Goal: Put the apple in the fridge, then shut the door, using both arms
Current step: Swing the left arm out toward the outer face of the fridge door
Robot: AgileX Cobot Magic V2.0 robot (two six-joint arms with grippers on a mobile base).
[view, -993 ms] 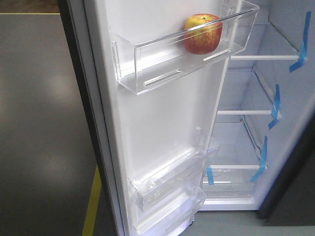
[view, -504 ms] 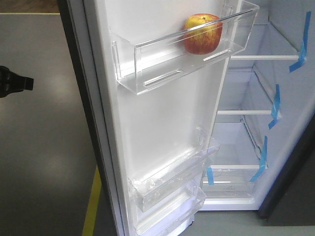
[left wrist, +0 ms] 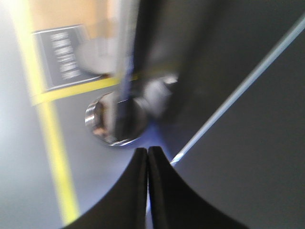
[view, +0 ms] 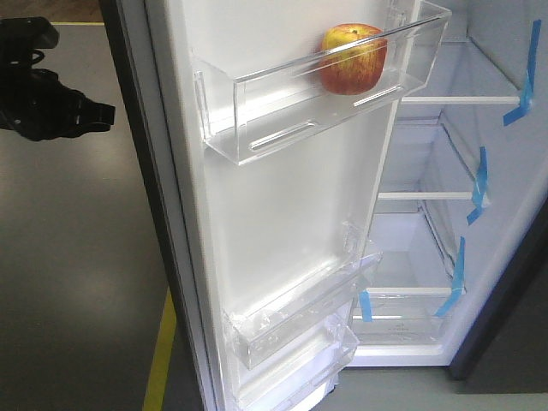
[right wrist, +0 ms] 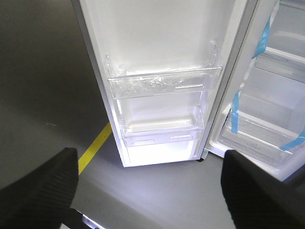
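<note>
The apple [view: 353, 58], red with yellow patches, sits in the top clear bin [view: 257, 120] on the white inner liner of the open door [view: 282, 223]. The fridge [view: 428, 248] stands open at the right, with white shelves and blue tape strips. My left gripper [view: 108, 115] is at the upper left, outside the door's dark outer edge and pointing at it. In the blurred left wrist view its jaws [left wrist: 147, 151] are pressed shut and empty. My right gripper [right wrist: 150, 155] is wide open and empty, above the floor, facing the door's lower bins [right wrist: 164, 81].
A yellow floor line [view: 161, 360] runs by the door's foot and also shows in the right wrist view [right wrist: 95, 140]. The left wrist view shows a blurred shiny round object [left wrist: 112, 124] on the floor and a dark grey panel [left wrist: 248, 157] at the right.
My left arm has come into the front view from the left edge and moved to the right, toward the door's outer edge. The apple and the door have not moved.
</note>
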